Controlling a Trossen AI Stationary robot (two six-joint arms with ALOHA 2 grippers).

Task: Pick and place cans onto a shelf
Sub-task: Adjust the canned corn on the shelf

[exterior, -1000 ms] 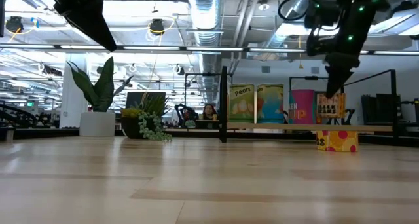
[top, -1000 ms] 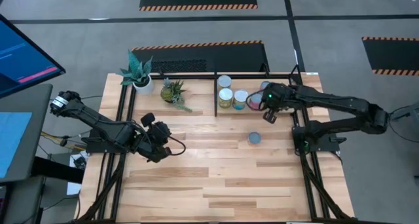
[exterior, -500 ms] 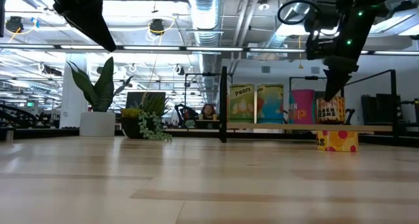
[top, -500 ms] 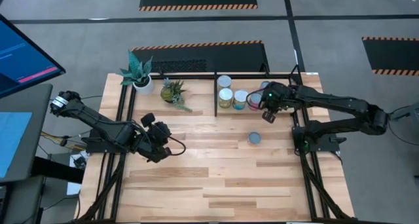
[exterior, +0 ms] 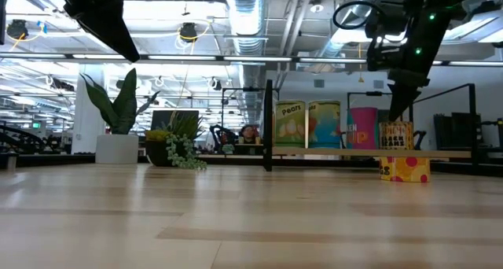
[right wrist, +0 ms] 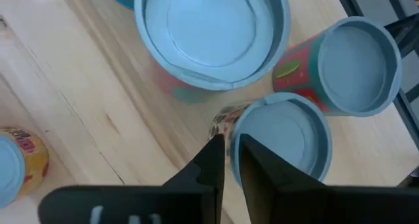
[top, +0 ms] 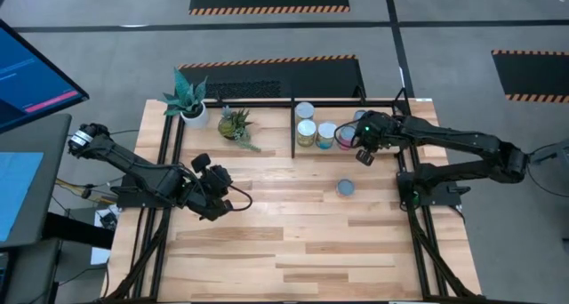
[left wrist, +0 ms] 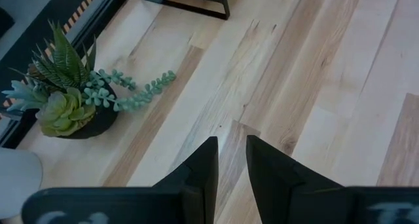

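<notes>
Two dark fingers of the right gripper [right wrist: 229, 155] stand a thin slit apart, pointing down. Nothing is clamped between them. They hang just over the rim of a can [right wrist: 281, 142] with a pale blue-grey, round, recessed lid. Whether the tips touch that rim I cannot tell.

From table height the gripper hangs directly above this patterned tin [exterior: 396, 135], which stands on the shelf [top: 294, 144], a bay of thin black bars with a light wood base. Close around it are two more tins, one wide-lidded [right wrist: 213, 34] and one red-labelled [right wrist: 357, 63]. Farther along the bay stand a pink cylinder [exterior: 363, 127], a light blue one [exterior: 324, 126] and a yellow-green one [exterior: 289, 126].

One loose yellow spotted can [exterior: 405, 169] sits upright on the plank table [top: 293, 242], outside the bay.

The left gripper [left wrist: 231, 162] waits over bare, matt wood grain on the left side of the table. Its fingers are slightly parted and hold nothing. A trailing succulent in a dark pot [left wrist: 62, 99] is near, and a spiky plant in a white pot [top: 187, 95] stands at the back corner.
</notes>
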